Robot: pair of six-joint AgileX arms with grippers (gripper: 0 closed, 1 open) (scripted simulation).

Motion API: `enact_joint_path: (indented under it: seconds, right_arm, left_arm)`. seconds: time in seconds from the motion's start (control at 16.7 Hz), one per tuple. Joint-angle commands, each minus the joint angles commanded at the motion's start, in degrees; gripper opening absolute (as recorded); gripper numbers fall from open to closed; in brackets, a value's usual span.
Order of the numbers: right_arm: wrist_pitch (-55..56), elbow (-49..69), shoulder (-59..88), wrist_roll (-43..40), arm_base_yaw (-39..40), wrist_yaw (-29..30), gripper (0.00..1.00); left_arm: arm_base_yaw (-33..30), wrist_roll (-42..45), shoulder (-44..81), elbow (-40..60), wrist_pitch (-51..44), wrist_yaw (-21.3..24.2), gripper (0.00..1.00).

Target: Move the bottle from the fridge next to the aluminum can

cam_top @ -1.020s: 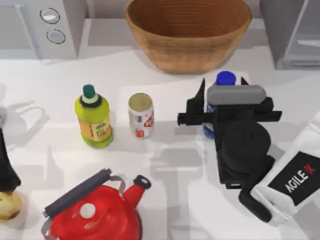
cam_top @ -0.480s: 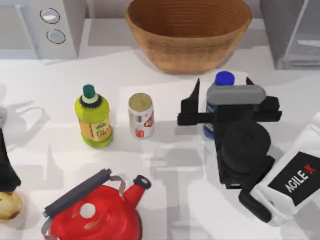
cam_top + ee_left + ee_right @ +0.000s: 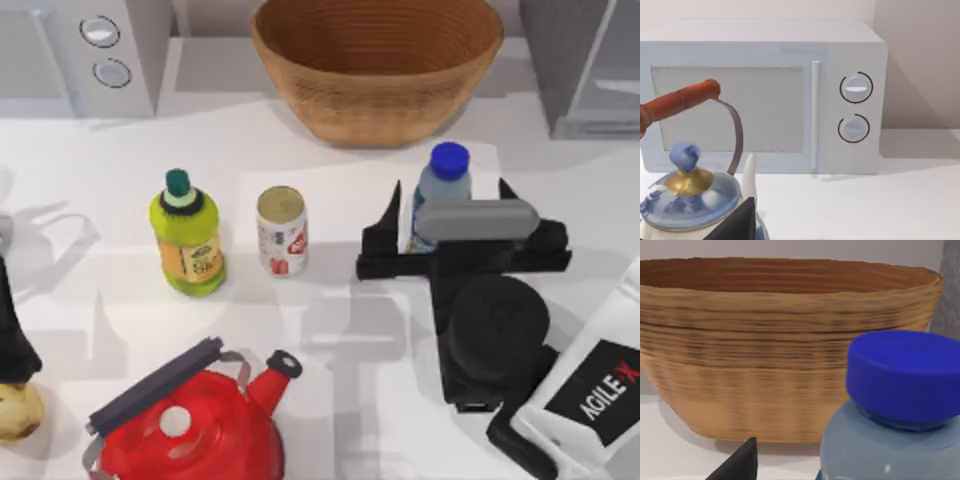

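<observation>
- Left arm (image 3: 12, 340): parked at the left edge of the top view, by a pale round thing; I cannot tell its gripper's state. Its wrist view looks past a blue-and-white kettle (image 3: 690, 200) at the white appliance (image 3: 765, 95).
- Green bottle (image 3: 187, 235) and can (image 3: 282, 231): both upright, left of centre, just beside each other, the can to the right.
- Red kettle (image 3: 190, 420): lower left of centre, clear of the can.
- Basket (image 3: 377, 65): top centre, nothing seen inside it.
- Bottle (image 3: 442, 190): upright on the worktop, right of centre, outside the fridge; long axis vertical, cap towards the camera.
- Right gripper (image 3: 450, 215): spread wide, one finger each side of the bottle, with a gap showing on either side; it holds nothing. The bottle sits at the finger ends, on the far side from the wrist.
- The right arm is much the nearer; the can lies well to the bottle's left, with bare worktop between, and the carry is already done.
- Fridge (image 3: 585, 65): upper right corner, pale inside, nothing seen in it.
</observation>
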Motion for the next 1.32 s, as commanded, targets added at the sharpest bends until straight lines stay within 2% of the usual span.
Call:
enact_joint_path:
  seconds: [0.3,0.6,1.08,1.32]
  right_arm:
    - [-1.04,-0.32,-1.47,-0.01,-0.48,-1.26,1.00]
    - [-9.93,-4.53,-16.25,-0.11,-4.25,-9.84,1.00]
    - [-41.54,-17.72,-59.66,0.42,-21.15,-29.42,1.00]
    - [-58.30,-24.01,-82.60,0.87,-30.66,-37.32,1.00]
  left_arm:
    - [0.00,0.00,0.00,0.00,0.00,0.00,1.00]
    - [0.00,0.00,0.00,0.00,0.00,0.00,1.00]
    - [0.00,0.00,0.00,0.00,0.00,0.00,1.00]
    - [0.00,0.00,0.00,0.00,0.00,0.00,1.00]
